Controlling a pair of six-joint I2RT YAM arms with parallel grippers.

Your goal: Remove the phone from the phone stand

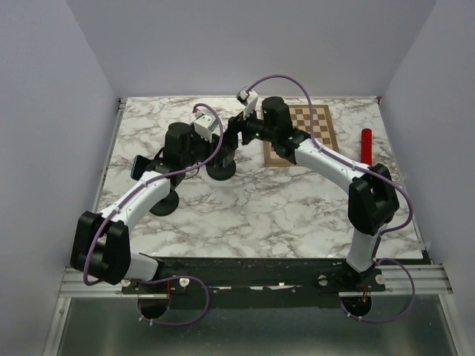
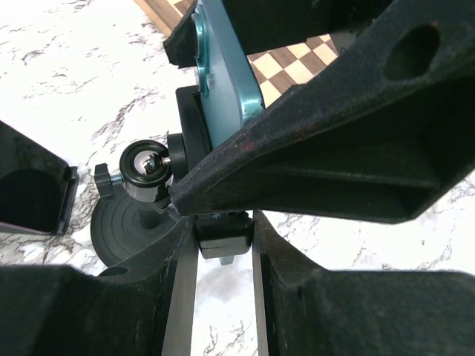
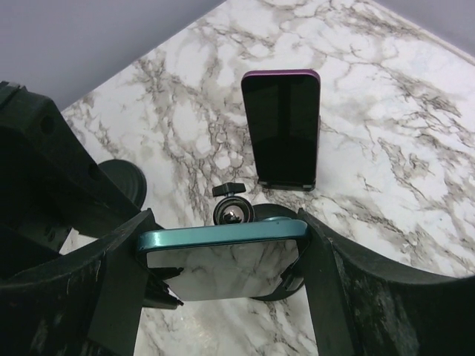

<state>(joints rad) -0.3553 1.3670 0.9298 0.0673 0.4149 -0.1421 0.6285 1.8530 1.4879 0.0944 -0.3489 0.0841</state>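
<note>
Right wrist: right end effector (image 3: 223, 248) grips teal phone (image 3: 223, 273) across width, long axis downward; left end effector (image 2: 223, 231) pinches stand (image 2: 119, 226).

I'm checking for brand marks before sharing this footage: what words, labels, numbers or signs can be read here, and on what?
None can be read.
The teal phone in the right claw: only a reflection of the marble, no text.
The purple phone: dark, blank screen.
The chessboard and the red object: no marks visible at this size.
</note>
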